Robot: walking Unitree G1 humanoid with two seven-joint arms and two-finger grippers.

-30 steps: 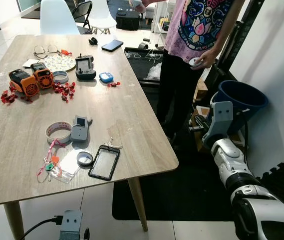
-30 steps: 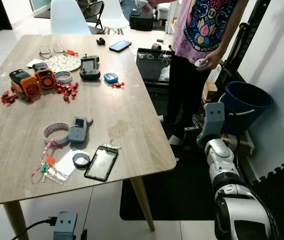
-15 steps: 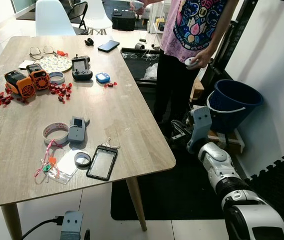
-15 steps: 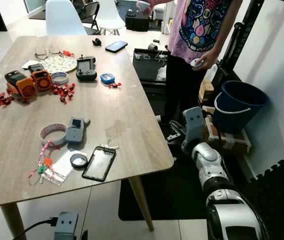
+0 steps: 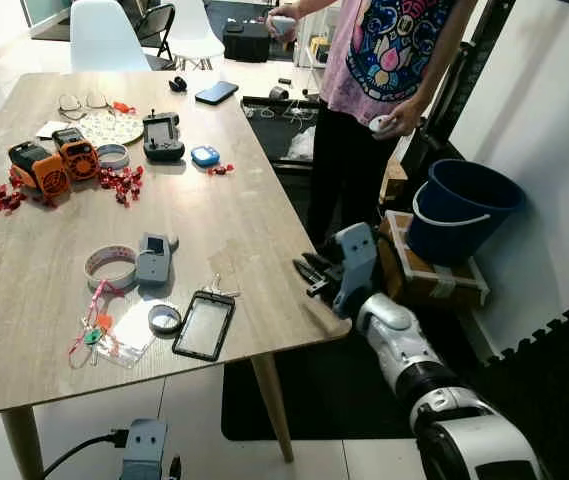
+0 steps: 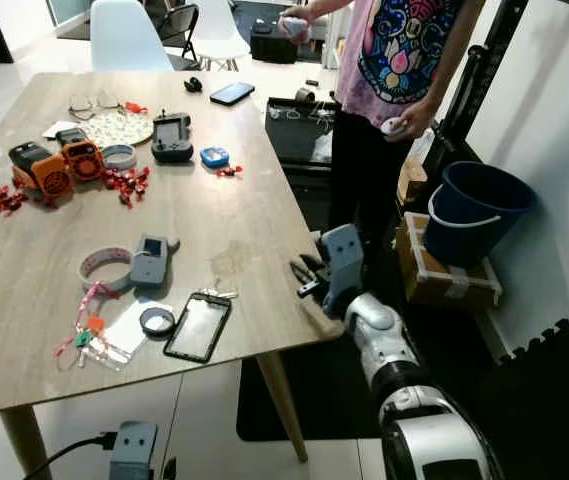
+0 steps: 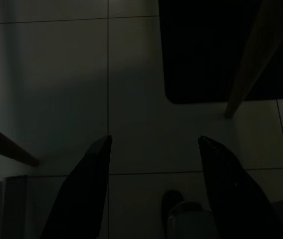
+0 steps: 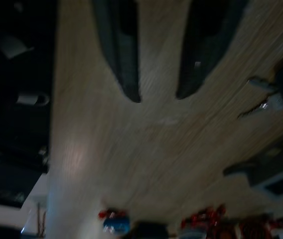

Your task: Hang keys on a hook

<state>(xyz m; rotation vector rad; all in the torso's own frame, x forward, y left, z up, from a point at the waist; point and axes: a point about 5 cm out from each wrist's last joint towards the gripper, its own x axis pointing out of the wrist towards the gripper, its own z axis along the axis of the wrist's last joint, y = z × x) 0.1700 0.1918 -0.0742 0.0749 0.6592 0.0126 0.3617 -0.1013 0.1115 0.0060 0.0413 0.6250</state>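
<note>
Both head cams look forward and down across the wooden table (image 5: 244, 230) from its near edge, so they share almost the same scene, with the right eye's framing shifted a bit sideways. The right wrist cam sits close over that tabletop (image 8: 146, 149), blurry, looking along its fingers toward the far clutter. The left wrist cam points down at dim floor tiles (image 7: 131, 74) by a table leg (image 7: 250, 59).

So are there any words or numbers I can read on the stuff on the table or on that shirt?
None can be read.
Person's shirt: a colourful picture, no clear letters.
Orange gadgets: any labels too small.
Phone and the case by the keys: dark and blank.
Tape rolls: markings too blurred.
</note>
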